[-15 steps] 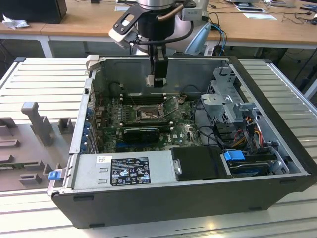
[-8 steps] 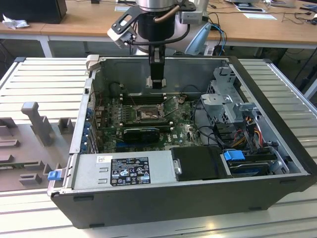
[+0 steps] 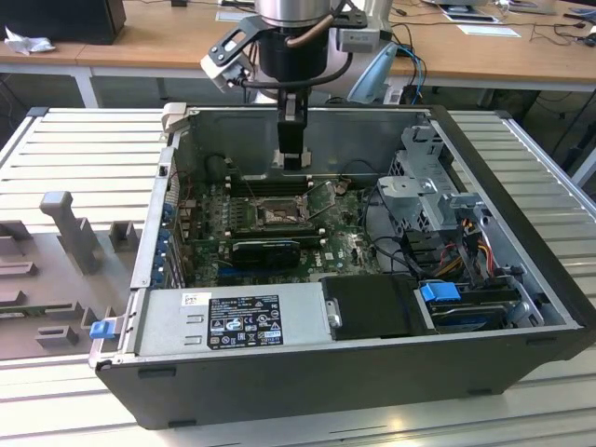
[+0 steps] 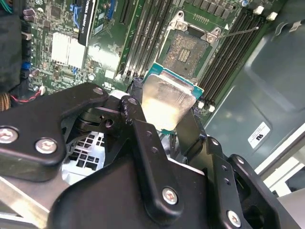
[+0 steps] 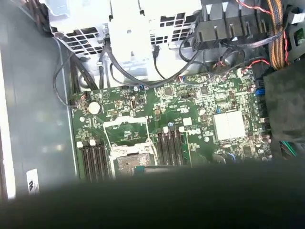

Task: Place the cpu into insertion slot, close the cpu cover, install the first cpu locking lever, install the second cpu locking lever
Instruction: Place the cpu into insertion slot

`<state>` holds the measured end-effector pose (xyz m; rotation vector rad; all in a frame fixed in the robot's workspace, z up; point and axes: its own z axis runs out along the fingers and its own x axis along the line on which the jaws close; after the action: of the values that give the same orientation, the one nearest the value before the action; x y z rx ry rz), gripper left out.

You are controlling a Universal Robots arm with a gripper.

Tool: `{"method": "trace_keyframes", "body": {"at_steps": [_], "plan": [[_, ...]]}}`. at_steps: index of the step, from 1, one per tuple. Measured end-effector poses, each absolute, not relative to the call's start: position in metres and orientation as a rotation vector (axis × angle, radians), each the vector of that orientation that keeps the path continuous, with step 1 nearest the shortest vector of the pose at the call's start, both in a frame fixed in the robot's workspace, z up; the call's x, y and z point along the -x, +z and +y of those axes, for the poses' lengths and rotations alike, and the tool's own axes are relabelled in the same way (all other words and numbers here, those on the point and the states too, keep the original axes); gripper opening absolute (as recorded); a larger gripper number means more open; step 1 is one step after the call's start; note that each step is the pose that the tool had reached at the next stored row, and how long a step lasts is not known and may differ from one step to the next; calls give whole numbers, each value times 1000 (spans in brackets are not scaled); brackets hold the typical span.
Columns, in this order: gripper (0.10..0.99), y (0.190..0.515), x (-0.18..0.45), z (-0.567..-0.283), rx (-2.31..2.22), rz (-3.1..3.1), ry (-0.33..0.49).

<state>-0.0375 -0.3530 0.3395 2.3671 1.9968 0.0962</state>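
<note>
One cpu (image 4: 167,100) is sitting pinched in the gripper (image 3: 293,163), hanging over the open computer case (image 3: 279,372). Inside it, on the motherboard (image 5: 190,109), the insertion slot (image 4: 187,51) is lying bare, seemingly holding nothing yet.

The gripper (image 4: 167,109) is matte black, with jointed link bars (image 4: 151,157) studded with silver screws (image 4: 170,195).

Robotics lab: opened computer case (image 3: 326,382) on slatted metal bench (image 3: 74,149), robot arm (image 3: 293,42) above; wooden desks (image 3: 168,42) at twelve o'clock.
</note>
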Motion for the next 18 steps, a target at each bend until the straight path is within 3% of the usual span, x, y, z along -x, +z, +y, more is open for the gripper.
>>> {"method": "trace_keyframes", "body": {"at_steps": [18], "plan": [[529,302,38,-353,-2270,2134,89]]}}
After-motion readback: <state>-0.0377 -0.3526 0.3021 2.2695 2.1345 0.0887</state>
